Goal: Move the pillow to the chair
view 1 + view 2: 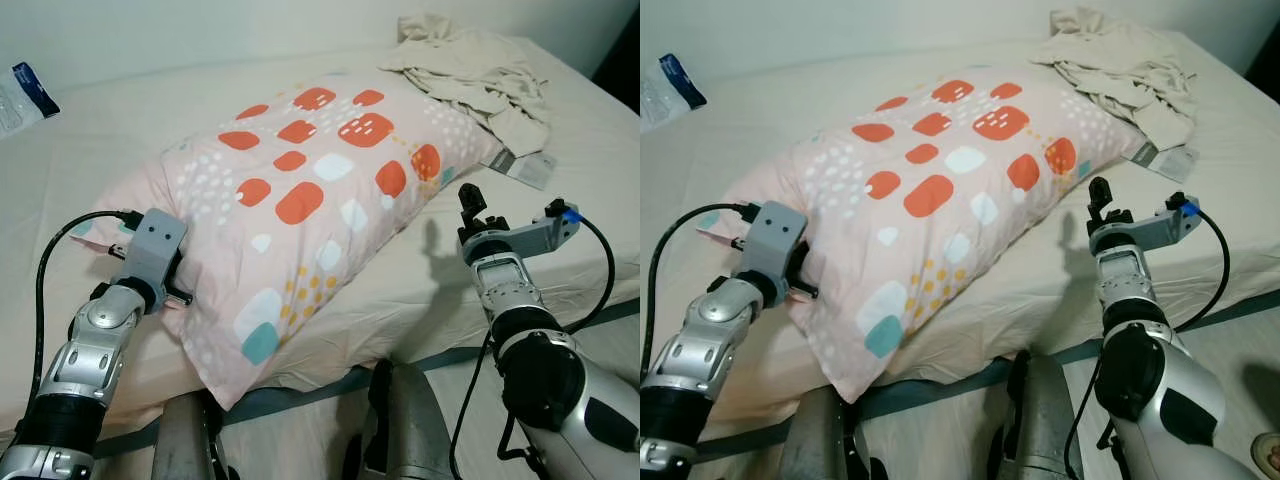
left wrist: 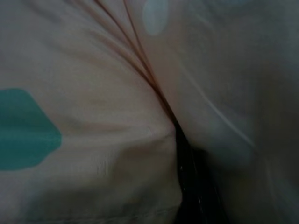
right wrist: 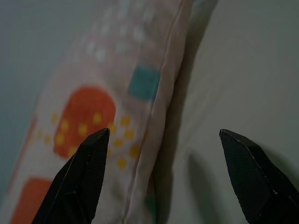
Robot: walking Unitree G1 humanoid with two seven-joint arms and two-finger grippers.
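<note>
pillow (image 1: pixel 310 215): big pink one with orange-red blobs plus white, teal and yellow bits, lying across the bed (image 1: pixel 90 140) with its near corner hanging over the edge
left gripper (image 1: pixel 172 283): pushing into the pillow's side, can't tell if the fingers are apart or together
right gripper (image 3: pixel 163 182): fingers spreading wide, hovering beside the pillow's other end, not touching
writing: nothing readable on the packet (image 1: pixel 22 95) or the tag (image 1: pixel 528 168)
extras: rumpled beige cloth (image 1: pixel 470 70) lying at the far corner

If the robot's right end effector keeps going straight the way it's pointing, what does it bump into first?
Probably the pillow. The right end effector, fingers open, points along the pillow's side seam where it meets the bed, so it may first brush that edge.
</note>
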